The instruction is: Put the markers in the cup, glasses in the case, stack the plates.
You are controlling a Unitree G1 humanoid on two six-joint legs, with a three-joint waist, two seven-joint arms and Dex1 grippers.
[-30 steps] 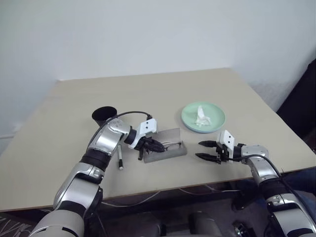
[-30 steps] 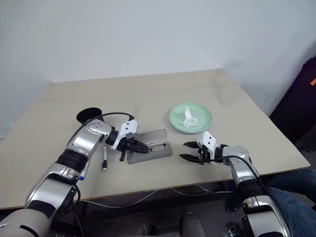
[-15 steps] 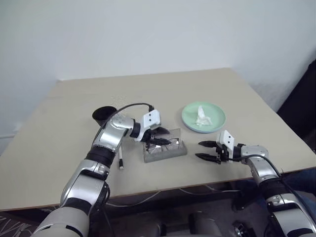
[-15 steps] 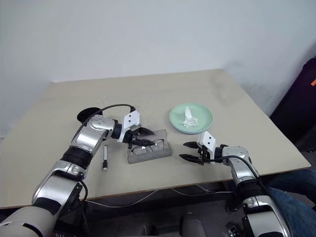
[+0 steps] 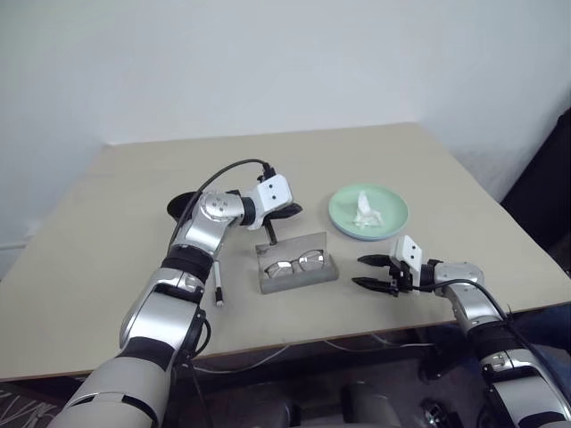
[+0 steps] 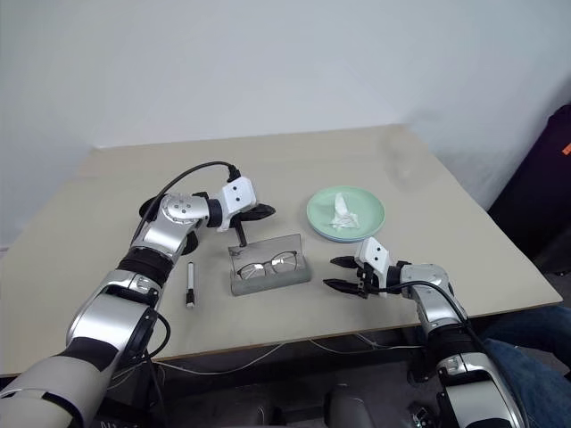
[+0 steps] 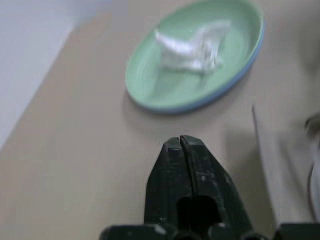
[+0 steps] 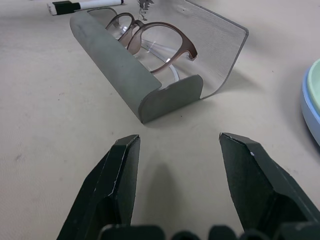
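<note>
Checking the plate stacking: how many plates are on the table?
2. The mint green round plate sits on the light blue round plate, whose rim alone shows beneath it, right of the open grey glasses case. A crumpled white tissue lies on top.

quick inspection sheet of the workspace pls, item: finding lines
surface: beige table, bare toward the far edge.
job's things: glasses lie in the open grey case, lid up. Mint green plate sits on the light blue plate. One marker lies on the table left of the case. Black cup stands behind the left arm.
clutter: crumpled white tissue on the green plate.
grippers: left gripper shut and empty, above the table behind the case. Right gripper open, low, right of the case, pointing at it.
cables: black cable loops over the left wrist; a light cable hangs below the table's near edge.
surroundings: plain white wall.
</note>
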